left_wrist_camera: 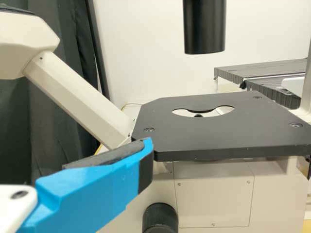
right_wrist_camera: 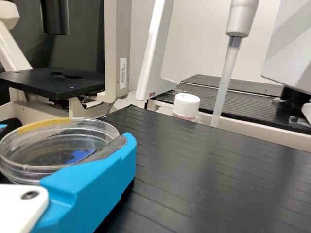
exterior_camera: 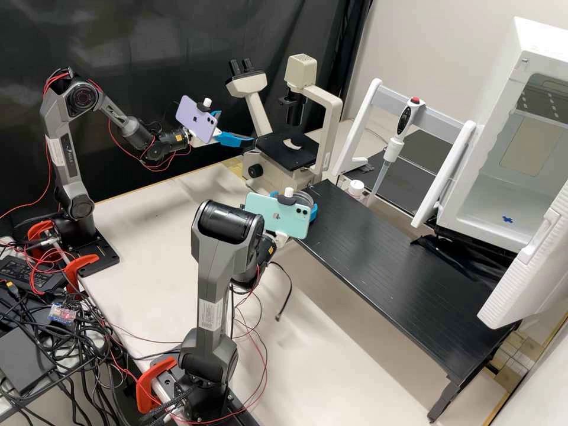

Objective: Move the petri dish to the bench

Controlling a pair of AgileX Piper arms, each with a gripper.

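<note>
In the high view my left gripper (exterior_camera: 238, 128) stands open and holds nothing, just left of the microscope stage (exterior_camera: 287, 149). Its finger (left_wrist_camera: 104, 182) shows in the left wrist view near the stage corner. At the left end of the raised black bench (exterior_camera: 402, 266), my right gripper (exterior_camera: 300, 202) is shut on the clear petri dish (exterior_camera: 303, 197). The right wrist view has the round dish (right_wrist_camera: 53, 153), with a yellow arc at its rim and a blue patch, between the fingers of that gripper (right_wrist_camera: 65, 135). Whether the dish touches the bench, I cannot tell.
Behind the bench, a pipette (exterior_camera: 391, 149) hangs on a white stand beside a white-capped bottle (exterior_camera: 355, 188). An open white cabinet (exterior_camera: 509, 177) stands at the right, its door (exterior_camera: 526, 272) over the bench's far end. The microscope's eyepiece arm (left_wrist_camera: 77, 99) rises near my left gripper.
</note>
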